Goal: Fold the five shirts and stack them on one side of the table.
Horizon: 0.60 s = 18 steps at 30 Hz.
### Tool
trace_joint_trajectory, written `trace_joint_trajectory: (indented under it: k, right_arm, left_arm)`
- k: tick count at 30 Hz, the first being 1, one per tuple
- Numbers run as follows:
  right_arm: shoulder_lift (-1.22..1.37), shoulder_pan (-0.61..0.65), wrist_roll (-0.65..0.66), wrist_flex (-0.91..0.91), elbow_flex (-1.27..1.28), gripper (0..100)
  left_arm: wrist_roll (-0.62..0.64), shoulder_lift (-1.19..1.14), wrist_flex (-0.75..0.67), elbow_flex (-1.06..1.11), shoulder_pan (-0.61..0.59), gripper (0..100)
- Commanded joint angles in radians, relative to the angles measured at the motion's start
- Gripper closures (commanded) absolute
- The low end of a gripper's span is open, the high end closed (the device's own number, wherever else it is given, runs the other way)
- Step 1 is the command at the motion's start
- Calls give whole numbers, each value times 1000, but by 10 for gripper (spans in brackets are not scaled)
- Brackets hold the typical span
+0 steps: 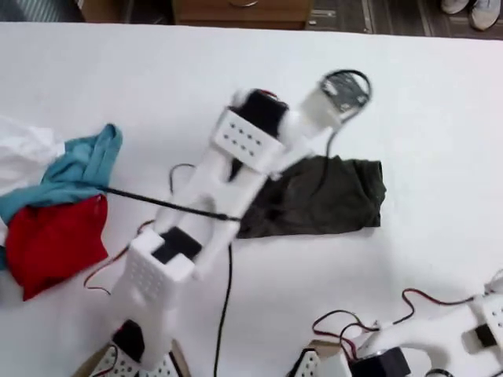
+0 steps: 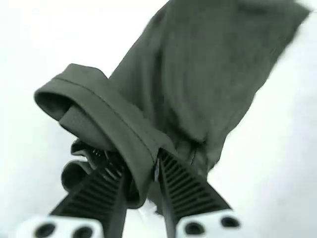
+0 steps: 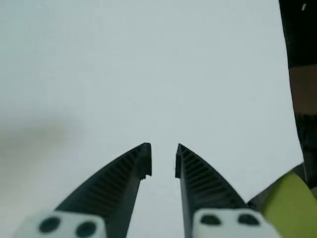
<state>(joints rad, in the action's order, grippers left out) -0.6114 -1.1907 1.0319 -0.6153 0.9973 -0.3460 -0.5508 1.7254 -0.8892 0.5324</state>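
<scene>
A dark green shirt [image 1: 338,196] lies crumpled in the middle of the white table [image 1: 157,71]. The left arm stretches from the front edge out over the shirt's left end. In the left wrist view my left gripper [image 2: 156,166] is shut on a rolled fold of the dark green shirt [image 2: 198,74], lifting that edge while the rest trails onto the table. At the table's left edge a pile holds a white shirt [image 1: 23,149], a teal shirt [image 1: 78,169] and a red shirt [image 1: 51,239]. My right gripper [image 3: 163,153] hangs narrowly open over bare table with nothing between its fingers.
The right arm [image 1: 440,345] rests low at the front right corner with red and black cables [image 1: 354,322] beside it. A black cable [image 1: 157,200] runs across the left arm. Bare table lies to the right of and behind the green shirt.
</scene>
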Motion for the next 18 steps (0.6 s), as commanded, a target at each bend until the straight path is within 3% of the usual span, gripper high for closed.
trace_joint_trajectory:
  k: [1,9,18]
  right_arm:
    - [-39,-91,8,58,23,908]
    - [-39,-136,9,68,40,908]
    - [-39,-199,9,70,40,908]
  left_arm:
    - [-32,68,-84,-39,38,980]
    - [-29,31,-124,-48,72,980]
    - [-34,-48,-256,-48,204,980]
